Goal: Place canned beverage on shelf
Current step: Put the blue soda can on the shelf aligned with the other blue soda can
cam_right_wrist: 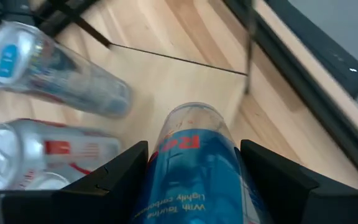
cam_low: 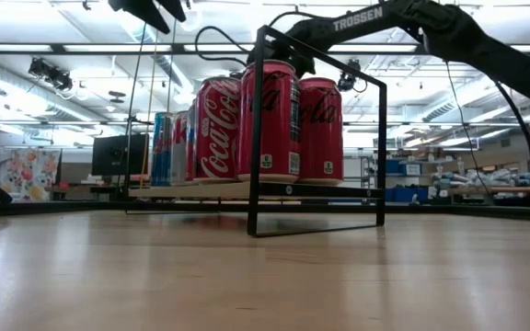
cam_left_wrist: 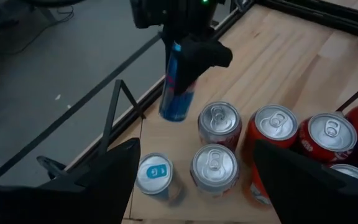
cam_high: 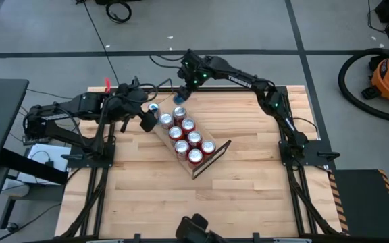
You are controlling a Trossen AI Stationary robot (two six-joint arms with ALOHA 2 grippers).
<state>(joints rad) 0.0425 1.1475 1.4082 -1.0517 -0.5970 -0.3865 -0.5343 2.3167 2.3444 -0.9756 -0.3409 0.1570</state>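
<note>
On my right arm [cam_low: 403, 20] I read "TROSSEN" in white letters along the dark link, plain in the low view and again, smaller, from above. The red cans [cam_low: 270, 119] standing on the shelf [cam_low: 247, 190] carry the white "Coca-Cola" script running up their sides, clearest on the one second from the front; the small green marks low on them are too fine for me to read. The blue can [cam_right_wrist: 194, 168] between my right jaws bears red letters and a line of white print, seen upside down, which seems to say "Lightly carbonated".
</note>
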